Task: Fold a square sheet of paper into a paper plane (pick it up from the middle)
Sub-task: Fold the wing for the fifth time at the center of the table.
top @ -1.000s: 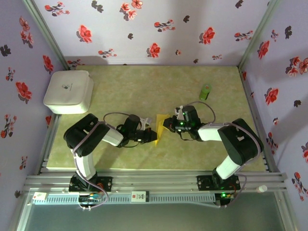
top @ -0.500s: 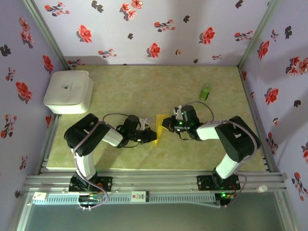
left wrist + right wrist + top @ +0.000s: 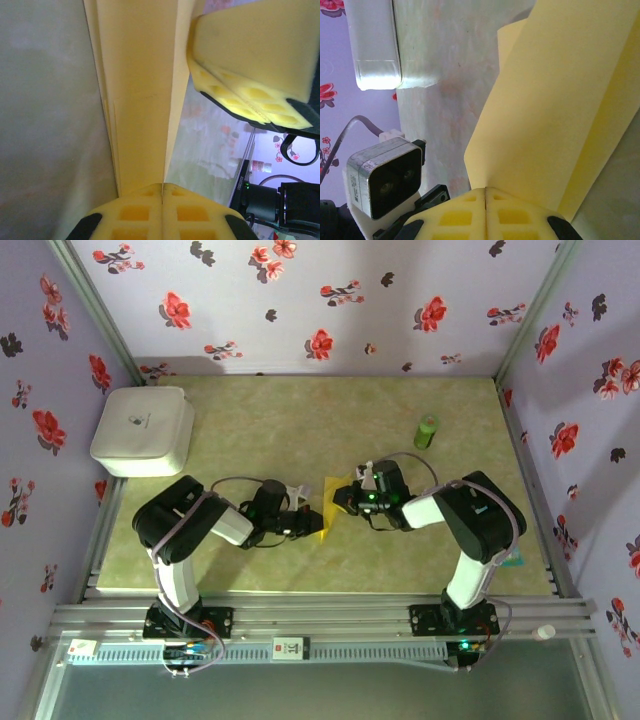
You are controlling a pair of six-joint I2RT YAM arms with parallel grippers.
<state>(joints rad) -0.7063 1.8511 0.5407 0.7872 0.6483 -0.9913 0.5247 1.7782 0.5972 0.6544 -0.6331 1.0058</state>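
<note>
The yellow sheet of paper (image 3: 331,502) is folded into a narrow, layered strip and is held between the two arms at the middle of the table. My left gripper (image 3: 318,524) is shut on its near end. In the left wrist view the folded sheet of paper (image 3: 140,90) runs from the closed pads (image 3: 135,212) up out of frame. My right gripper (image 3: 344,500) is shut on the sheet's right side. In the right wrist view a broad yellow flap of the sheet of paper (image 3: 560,110) rises from the closed pads (image 3: 515,217). The right gripper's foam fingers (image 3: 250,60) press the paper's upper edge.
A white rounded box (image 3: 143,430) sits at the back left, its corner also in the right wrist view (image 3: 372,45). A small green cylinder (image 3: 427,430) stands at the back right. The left wrist's camera housing (image 3: 382,180) is close beside the right gripper. Patterned walls enclose the table.
Both grippers and the paper have drifted slightly to the left. The right arm's elbow has swung left and toward the back. Both grips hold.
</note>
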